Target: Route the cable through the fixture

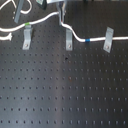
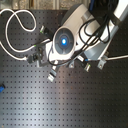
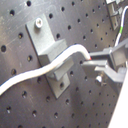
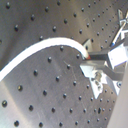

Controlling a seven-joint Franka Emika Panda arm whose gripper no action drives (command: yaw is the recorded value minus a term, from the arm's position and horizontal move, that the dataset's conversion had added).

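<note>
Gripper [image 3: 92,64] pinching the cable [image 3: 60,61]; cable passes above the middle clip [image 3: 50,50] on the board [image 3: 20,115]

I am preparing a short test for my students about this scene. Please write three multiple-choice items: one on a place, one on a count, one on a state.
1. In the first exterior view, where is the blue tape band on the long thin white cable?
A. between the middle grey metal fixture and the fixture at the first exterior view's right
B. beyond the fixture at the first exterior view's left
C. on the lower half of the board

2. How many grey metal fixtures does the first exterior view show?
A. two
B. three
C. five

3. In the first wrist view, the gripper is
A. open, away from the cable
B. shut on the cable
C. holding a fixture

Key: 1 A, the band sits on the cable between those two fixtures. 2 B, three stand in a row. 3 B, the cable ends between the closed fingers.
</note>
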